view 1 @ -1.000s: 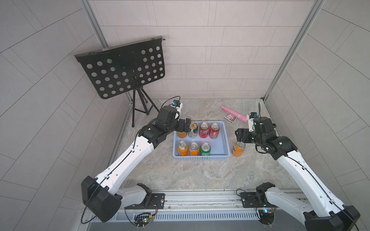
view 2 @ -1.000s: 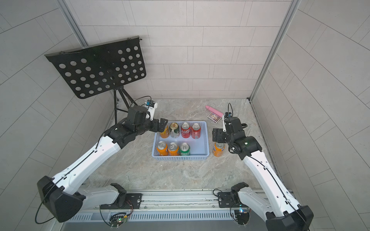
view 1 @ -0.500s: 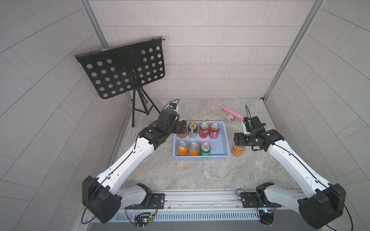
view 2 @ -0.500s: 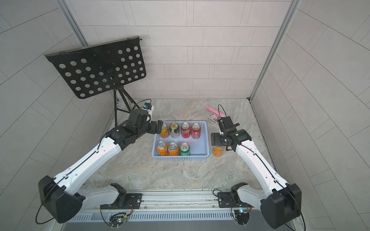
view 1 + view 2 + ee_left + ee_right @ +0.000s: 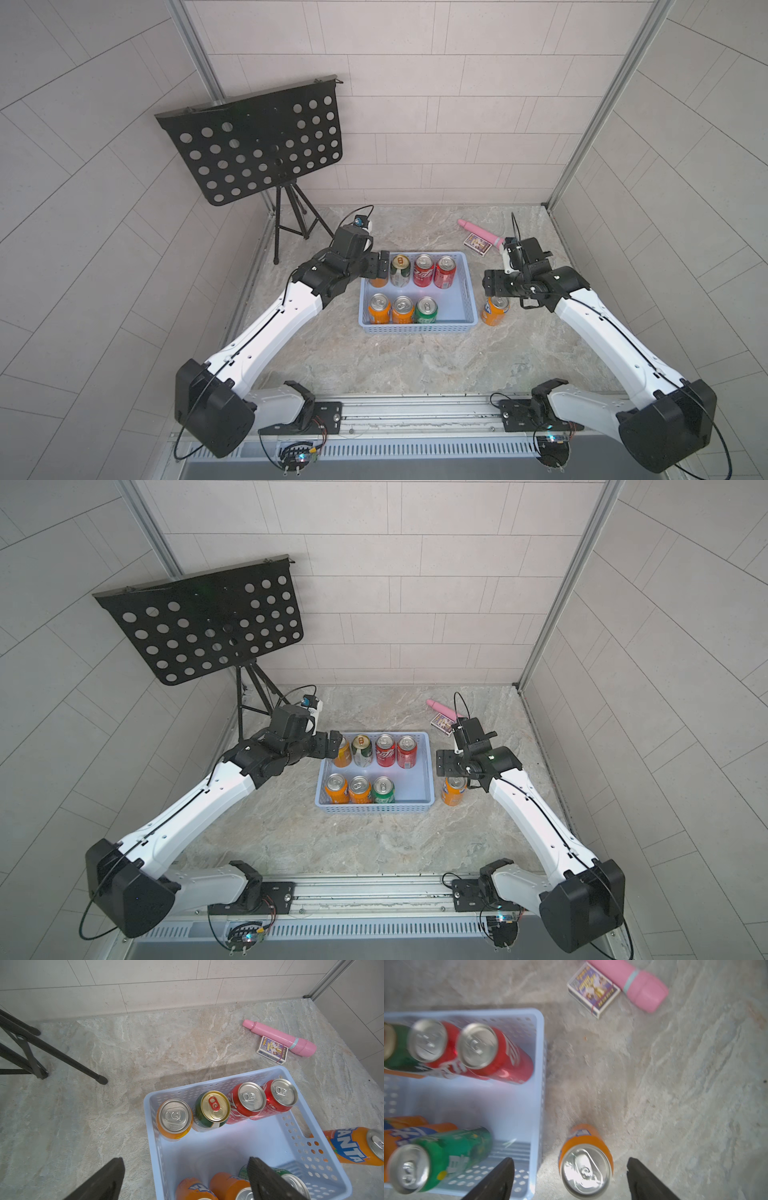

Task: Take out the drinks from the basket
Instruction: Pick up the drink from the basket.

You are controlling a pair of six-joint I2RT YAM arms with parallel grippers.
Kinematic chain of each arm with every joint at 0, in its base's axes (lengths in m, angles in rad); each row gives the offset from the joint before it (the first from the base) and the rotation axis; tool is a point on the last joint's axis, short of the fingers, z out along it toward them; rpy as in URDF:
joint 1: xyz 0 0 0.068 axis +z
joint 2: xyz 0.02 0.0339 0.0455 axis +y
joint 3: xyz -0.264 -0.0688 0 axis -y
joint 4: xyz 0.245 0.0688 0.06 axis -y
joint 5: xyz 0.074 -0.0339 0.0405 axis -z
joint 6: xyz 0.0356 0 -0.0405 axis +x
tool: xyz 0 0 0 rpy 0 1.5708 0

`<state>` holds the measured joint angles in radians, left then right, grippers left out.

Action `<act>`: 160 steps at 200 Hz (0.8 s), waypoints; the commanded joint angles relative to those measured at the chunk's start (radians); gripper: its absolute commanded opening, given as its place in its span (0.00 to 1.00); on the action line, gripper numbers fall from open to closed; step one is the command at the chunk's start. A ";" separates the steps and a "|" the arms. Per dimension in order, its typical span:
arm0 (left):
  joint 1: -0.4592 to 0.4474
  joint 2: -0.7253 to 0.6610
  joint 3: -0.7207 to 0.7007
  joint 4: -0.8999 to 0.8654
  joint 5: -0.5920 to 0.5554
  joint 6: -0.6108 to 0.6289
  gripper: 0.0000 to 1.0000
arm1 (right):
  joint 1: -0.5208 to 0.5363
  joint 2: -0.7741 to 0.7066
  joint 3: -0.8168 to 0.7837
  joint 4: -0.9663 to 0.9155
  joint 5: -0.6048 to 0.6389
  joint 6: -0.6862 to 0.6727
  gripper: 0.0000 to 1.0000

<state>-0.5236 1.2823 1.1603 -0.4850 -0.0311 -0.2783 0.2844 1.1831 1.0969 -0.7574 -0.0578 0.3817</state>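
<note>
The light blue basket (image 5: 415, 328) (image 5: 374, 808) (image 5: 218, 1147) (image 5: 508, 1105) holds several drinks. Its back row has an orange can (image 5: 174, 1119), a dark green-and-white can (image 5: 400, 271) and two red cans (image 5: 423, 270) (image 5: 445, 272). Its front row has two orange cans (image 5: 379, 308) (image 5: 402, 309) and a green can (image 5: 426, 309). Another orange can (image 5: 495, 311) (image 5: 453, 791) (image 5: 586, 1165) stands on the floor right of the basket. My right gripper (image 5: 496, 286) (image 5: 570, 1160) hangs open above it, jaws clear of it. My left gripper (image 5: 380, 266) (image 5: 186, 1159) is open over the basket's back left corner, holding nothing.
A black perforated music stand (image 5: 257, 145) stands at the back left, its tripod legs (image 5: 52, 1051) on the floor near my left arm. A pink tube (image 5: 480, 232) and a small card box (image 5: 477, 244) lie behind my right gripper. Tiled walls close in three sides.
My right arm has swung its wrist round and lifted, staying over the orange can beside the basket. My left gripper has shifted only slightly at the basket's back left corner.
</note>
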 commanded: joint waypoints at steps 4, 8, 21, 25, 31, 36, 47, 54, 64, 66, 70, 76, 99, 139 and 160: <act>0.008 0.039 0.046 0.002 0.069 -0.052 1.00 | 0.004 0.101 0.103 0.072 -0.088 0.003 0.86; 0.009 0.046 0.059 0.003 0.081 -0.056 1.00 | 0.006 0.118 0.114 0.076 -0.093 0.004 0.86; 0.014 0.075 0.117 0.003 0.121 -0.055 1.00 | 0.015 0.173 0.149 0.095 -0.112 0.003 0.86; 0.014 0.086 0.136 0.004 0.126 -0.054 1.00 | 0.018 0.191 0.159 0.101 -0.116 0.004 0.86; 0.015 0.102 0.164 0.007 0.130 -0.053 1.00 | 0.024 0.215 0.171 0.110 -0.123 0.004 0.86; 0.017 0.115 0.177 0.017 0.138 -0.054 1.00 | 0.029 0.236 0.183 0.114 -0.127 0.005 0.86; 0.022 0.145 0.191 0.050 0.167 -0.051 1.00 | 0.042 0.281 0.211 0.122 -0.131 0.010 0.85; 0.027 0.163 0.197 0.057 0.175 -0.053 1.00 | 0.053 0.310 0.228 0.124 -0.134 0.011 0.85; 0.040 0.185 0.205 0.048 0.187 -0.062 1.00 | 0.069 0.346 0.254 0.128 -0.130 0.008 0.85; 0.043 0.189 0.206 0.044 0.190 -0.062 1.00 | 0.071 0.354 0.257 0.128 -0.128 0.007 0.85; 0.050 0.195 0.206 0.035 0.197 -0.066 1.00 | 0.078 0.366 0.268 0.128 -0.124 0.007 0.85; 0.063 0.198 0.202 0.024 0.204 -0.074 1.00 | 0.086 0.385 0.280 0.126 -0.119 0.003 0.85; 0.117 0.183 0.139 0.063 0.222 -0.149 1.00 | 0.105 0.437 0.306 0.131 -0.108 -0.003 0.84; 0.161 0.155 0.111 0.102 0.248 -0.186 1.00 | 0.124 0.506 0.340 0.117 -0.083 -0.014 0.84; 0.163 0.159 0.116 0.100 0.266 -0.189 1.00 | 0.134 0.531 0.345 0.113 -0.074 -0.015 0.84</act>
<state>-0.3592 1.4677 1.2785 -0.4145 0.1986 -0.4442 0.4053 1.6905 1.4250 -0.6296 -0.1661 0.3771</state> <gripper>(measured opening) 0.999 0.840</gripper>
